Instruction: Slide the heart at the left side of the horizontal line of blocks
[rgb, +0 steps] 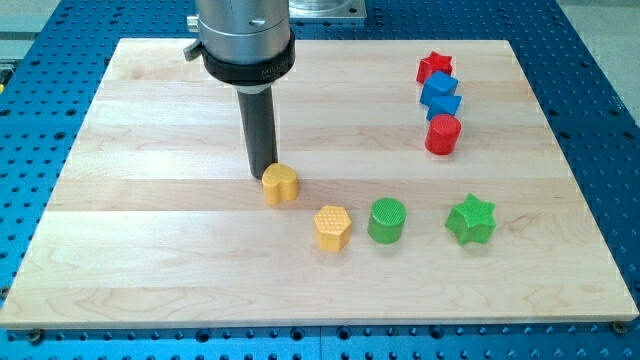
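The rod's tip (263, 178), which had no fingers, touched the yellow heart (281, 184) on its upper-left. An off-centre push could have spun it into the yellow hexagon (332, 227).

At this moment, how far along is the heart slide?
Done: my tip is up against the yellow heart on its upper-left side. In hand: pushing it toward the row of yellow hexagon, green cylinder and green star. Left: the heart sits above and left of the hexagon, not yet level with the row.
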